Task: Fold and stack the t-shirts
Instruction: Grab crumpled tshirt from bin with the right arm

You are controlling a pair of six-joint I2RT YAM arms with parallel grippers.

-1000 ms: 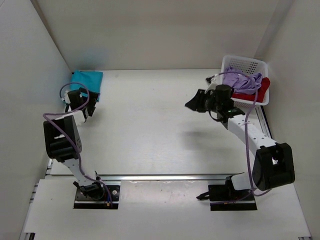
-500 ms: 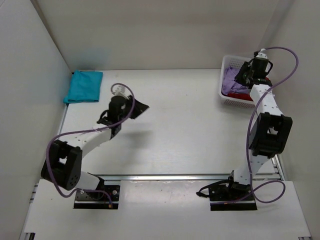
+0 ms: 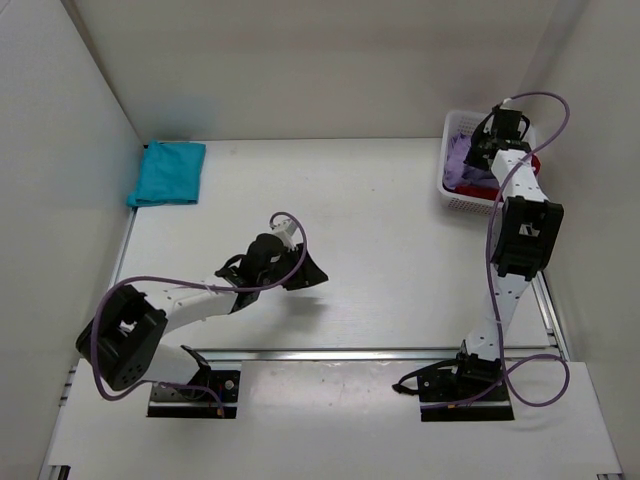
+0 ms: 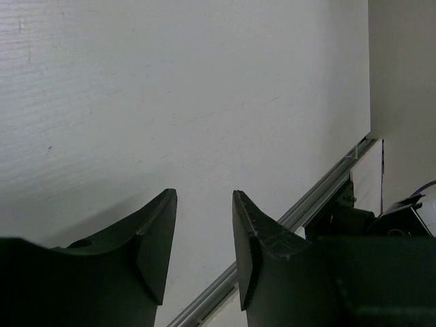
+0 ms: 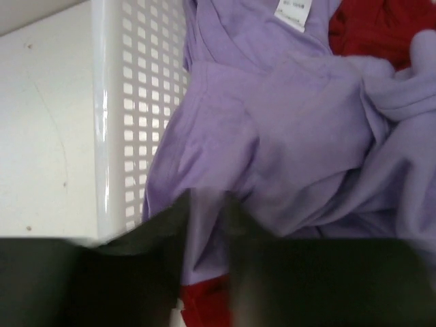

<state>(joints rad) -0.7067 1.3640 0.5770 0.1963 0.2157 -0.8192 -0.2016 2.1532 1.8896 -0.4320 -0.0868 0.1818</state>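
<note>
1. Teal cloth first: your teal t-shirt (image 3: 167, 172) lies folded flat in the far left corner of the table (image 3: 380, 230), close to the left wall and well apart from both arms.
2. Your lavender t-shirt (image 5: 286, 116) lies crumpled in the white lattice basket (image 5: 136, 102) at the far right corner. In the right wrist view a white label (image 5: 294, 12) shows near the shirt's top edge.
3. Your red t-shirt (image 5: 375, 27) is in the same basket. It shows beside the lavender one at the far side, and a small patch shows again at the near bottom, under the lavender cloth.
4. Your left gripper (image 4: 203, 197) hangs low over bare table, left of the middle and toward the near edge. Its fingers stand apart with only table surface between them, so it is holding nothing. In its wrist view the metal rail (image 4: 320, 197) runs along the table's edge, just past the fingertips.
5. Your right arm is stretched far out, with the right gripper (image 5: 208, 204) pointing down into the basket just above the lavender t-shirt. Its fingers are dark, blurred shapes with a narrow strip of lavender showing between them. You cannot tell from these views whether they pinch the cloth or only stand parted over it.
6. As things lie, one shirt is folded on the table and the other two are unfolded in the basket.
</note>
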